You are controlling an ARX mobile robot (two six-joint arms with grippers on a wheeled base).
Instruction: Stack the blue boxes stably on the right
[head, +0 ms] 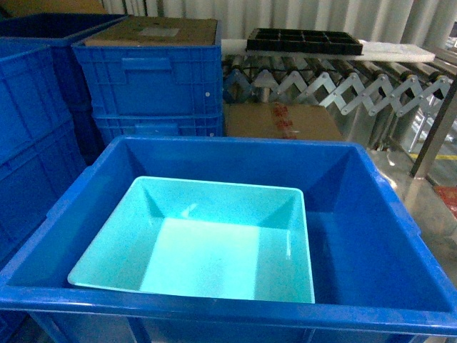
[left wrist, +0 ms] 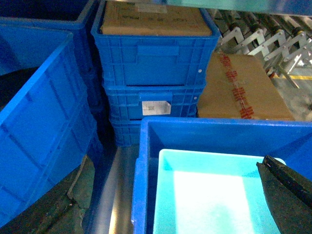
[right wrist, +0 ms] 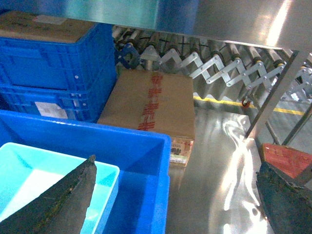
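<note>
One light turquoise blue box (head: 207, 243) lies empty and upright inside a big dark-blue bin (head: 371, 236), against the bin's left and near walls. Neither gripper shows in the head view. In the left wrist view the blue box (left wrist: 214, 195) sits below my left gripper (left wrist: 175, 161), which is open: one finger (left wrist: 287, 190) hangs over the box's right part, the other (left wrist: 48, 209) outside the bin's left wall. My right gripper (right wrist: 178, 163) is open too, with one finger (right wrist: 63, 200) over the blue box (right wrist: 29, 170) and the other (right wrist: 282, 200) over the table top.
Dark-blue ribbed crates (head: 153, 78) are stacked behind and to the left, one with cardboard on top. A taped cardboard carton (head: 282, 121) lies behind the bin. A roller conveyor (head: 343, 78) with a black tray (head: 303, 41) runs along the back. A shiny metal table top lies right of the bin.
</note>
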